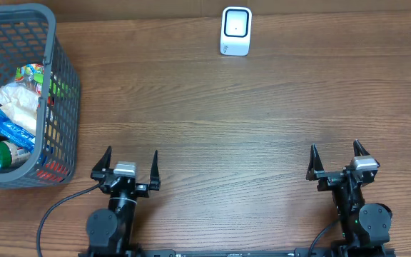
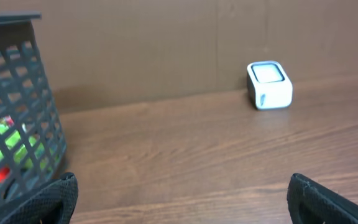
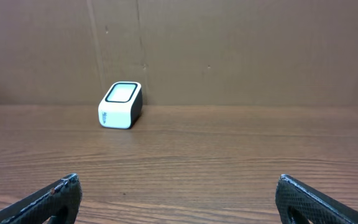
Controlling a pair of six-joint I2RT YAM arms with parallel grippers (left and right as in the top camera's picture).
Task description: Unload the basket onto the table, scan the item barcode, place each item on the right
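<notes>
Overhead: a dark grey plastic lattice basket [image 1: 64, 93] sits far left on the wood-grain table [image 1: 212, 121]. It holds crinkly packets [image 1: 13, 107] whose print is unreadable. The white, rounded-box scanner [image 1: 235, 31] stands at the far edge, near the centre. At the near edge, the left gripper [image 1: 130, 158] and right gripper [image 1: 335, 151] both have jaws spread wide and hold nothing.

Left wrist: green and red wrappers show through the mesh at the left, and the scanner is far right.

Right wrist: the scanner is left of centre, with a glossy, dark-framed window. Its small front marking is illegible.

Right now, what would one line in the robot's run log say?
stage: not started | left gripper: open, empty | right gripper: open, empty | items: in basket | scanner: untouched, far edge
</notes>
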